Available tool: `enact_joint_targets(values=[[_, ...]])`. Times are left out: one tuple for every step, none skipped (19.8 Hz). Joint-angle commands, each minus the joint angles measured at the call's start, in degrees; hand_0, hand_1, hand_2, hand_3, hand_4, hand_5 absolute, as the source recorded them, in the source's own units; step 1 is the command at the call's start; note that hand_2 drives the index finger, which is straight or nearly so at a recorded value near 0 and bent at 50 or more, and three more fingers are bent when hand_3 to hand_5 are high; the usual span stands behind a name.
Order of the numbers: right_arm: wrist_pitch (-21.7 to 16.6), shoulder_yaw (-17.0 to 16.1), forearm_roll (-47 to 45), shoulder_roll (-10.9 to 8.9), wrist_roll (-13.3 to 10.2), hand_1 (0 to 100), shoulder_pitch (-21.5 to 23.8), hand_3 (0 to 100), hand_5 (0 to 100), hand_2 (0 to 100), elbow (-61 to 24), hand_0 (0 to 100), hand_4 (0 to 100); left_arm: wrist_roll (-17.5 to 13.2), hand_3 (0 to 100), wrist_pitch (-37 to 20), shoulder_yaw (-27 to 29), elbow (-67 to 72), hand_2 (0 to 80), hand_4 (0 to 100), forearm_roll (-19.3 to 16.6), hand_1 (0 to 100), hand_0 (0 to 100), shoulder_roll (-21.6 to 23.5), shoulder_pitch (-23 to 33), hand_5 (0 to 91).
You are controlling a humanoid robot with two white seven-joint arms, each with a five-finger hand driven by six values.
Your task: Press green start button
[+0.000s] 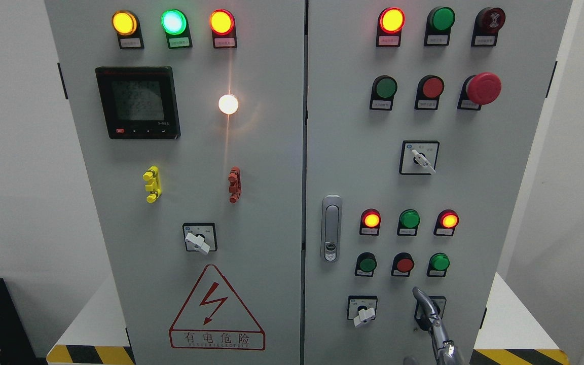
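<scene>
The grey control cabinet's right door carries several green round buttons: one in the upper row and two in the lower row, at left and at right. A slim metal part of my right hand rises from the bottom edge. Its tip lies just below the lower button row, under the red button, and in front of a rotary switch, which it partly hides. It touches no button. The rest of the hand is out of frame.
A red mushroom stop button sticks out at upper right. Rotary switches and a door handle also protrude. The left door holds a meter, lamps and a warning triangle. Hazard-striped base below.
</scene>
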Motion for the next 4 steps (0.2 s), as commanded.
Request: enact_joint_targets(values=[[0.1,1.12,-1.36,-0.01,0.18,5,0.11,2,0,0,-1.37,0,0,-0.04,0,0.04,0.0,-1.58,0.0,0,0.0,56,12,-0.01,-1.32,0.0],[0.1,1.12,-1.36,-0.01,0.18,5,0.11,2,0,0,-1.37,0,0,-0.04,0,0.04,0.0,-1.58,0.0,0,0.0,56,12,-0.01,-1.32,0.0],[0.1,1.12,-1.36,-0.01,0.18,5,0.11,2,0,0,-1.37,0,0,-0.04,0,0.04,0.0,-1.58,0.0,0,0.0,56,12,-0.01,-1.32,0.0],[0.1,1.12,-1.44,-0.01,0.18,5,0.11,2,0,0,-1.37,0,0,-0.04,0,0.04,0.0,-1.58,0.0,0,0.0,56,12,-0.01,-1.32,0.0]])
